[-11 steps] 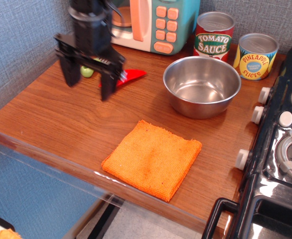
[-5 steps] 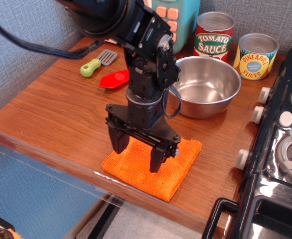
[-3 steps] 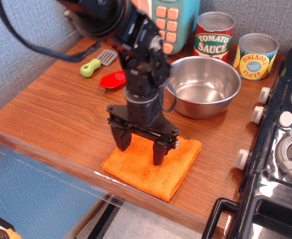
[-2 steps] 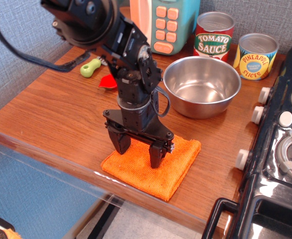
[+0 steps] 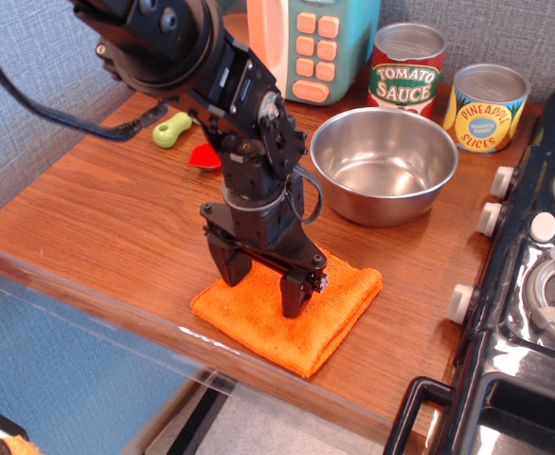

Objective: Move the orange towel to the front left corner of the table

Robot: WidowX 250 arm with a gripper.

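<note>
The orange towel [image 5: 330,313] lies folded flat on the brown wood-grain table [image 5: 116,218], near the front edge and right of the middle. My black gripper [image 5: 259,288] points straight down over the towel's left half. Its two fingers are spread apart, with both fingertips [image 5: 292,301] down on the cloth. Nothing is between the jaws but the towel's surface. The arm hides the towel's back left part.
A steel bowl [image 5: 384,163] stands behind the towel. A tomato sauce can [image 5: 407,66] and a pineapple can [image 5: 485,106] stand at the back. A toy microwave [image 5: 311,43], a green-handled utensil [image 5: 170,128] and a red utensil [image 5: 204,156] are back left. A black toy stove [image 5: 533,284] is on the right.
The gripper came from the back left, over to the towel, and dropped onto it. In the last half second it settled slightly left, and the towel's edge shifted a little.
</note>
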